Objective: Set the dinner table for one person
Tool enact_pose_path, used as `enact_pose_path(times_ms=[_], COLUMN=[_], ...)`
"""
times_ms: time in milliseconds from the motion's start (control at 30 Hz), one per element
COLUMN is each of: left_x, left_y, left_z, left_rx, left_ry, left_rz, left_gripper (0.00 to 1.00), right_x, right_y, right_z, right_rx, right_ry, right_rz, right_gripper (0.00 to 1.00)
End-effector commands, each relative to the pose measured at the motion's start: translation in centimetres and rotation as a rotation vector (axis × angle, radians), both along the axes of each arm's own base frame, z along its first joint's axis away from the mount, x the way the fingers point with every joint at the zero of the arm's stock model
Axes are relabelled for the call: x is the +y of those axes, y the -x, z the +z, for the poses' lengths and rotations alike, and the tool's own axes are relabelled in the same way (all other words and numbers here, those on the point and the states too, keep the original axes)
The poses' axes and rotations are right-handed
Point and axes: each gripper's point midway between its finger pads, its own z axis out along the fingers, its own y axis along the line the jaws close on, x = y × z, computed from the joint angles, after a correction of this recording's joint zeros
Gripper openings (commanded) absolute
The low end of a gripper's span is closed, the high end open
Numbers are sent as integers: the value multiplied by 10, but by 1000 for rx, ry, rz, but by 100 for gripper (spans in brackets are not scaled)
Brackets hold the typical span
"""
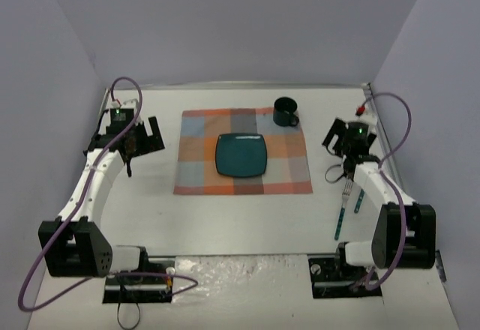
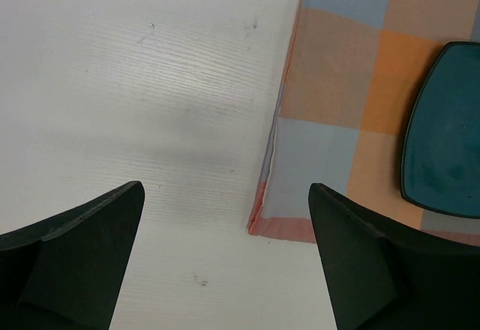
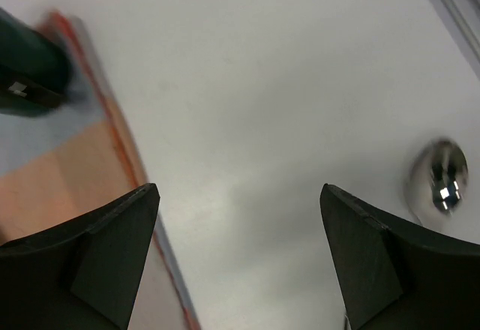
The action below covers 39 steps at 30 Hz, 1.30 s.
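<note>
The mug [image 3: 26,64] bears a blurred white mark [image 3: 15,88], perhaps a label.

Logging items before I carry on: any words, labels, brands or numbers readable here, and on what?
None can be read.
The small white patch on the mug in the right wrist view is too blurred to read.
The plate, placemat and dinner table show none.

Top external: high at the near edge, tilted down, far enough back to take in the whole dinner table [image 1: 247,217]. Left wrist: close, facing down at the placemat [image 2: 330,120], near-left corner. Right wrist: close, facing down at its far-right edge. Placemat common to all three.
</note>
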Motion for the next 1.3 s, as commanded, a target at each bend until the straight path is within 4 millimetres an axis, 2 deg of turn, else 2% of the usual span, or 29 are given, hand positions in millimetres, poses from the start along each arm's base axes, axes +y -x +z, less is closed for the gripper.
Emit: enact_pose_path(times_ms=[0,167,300,433,667,1000,1167,1267], left_x=[0,5,0,-3,-5,-6,-6,-6], left_y=[-7,-5,-5,-4,-3,-3,-3,-3], left_z=[39,43,43,45,44,44,44,44], left_rx=[-106,-119,-112,-116,-113,-115,-114,-112], left_ry=[-21,-51,-32,-23,-21,-25,-26,-26], left_rz=[-20,-8,-27,-35,-45,-50,-50,-49], left_gripper=[94,97,97,97,97,97,97,97], right_x=[-25,-25,-16,-18,-23,-15,-17,-17], right_y=[49,69,85,98,108,120,119,118], right_z=[-36,-48,-63,-72,-79,-111,-113,-113], right_rx=[121,213,297,314,359,486,492,491], right_ry=[-70,-104,-143,-139,-131,-204,-201,-198], right_rz=[-168,-171,-153,-183,-230,-244,-255,-257], right_gripper=[85,83,83,83,85,84,71,56])
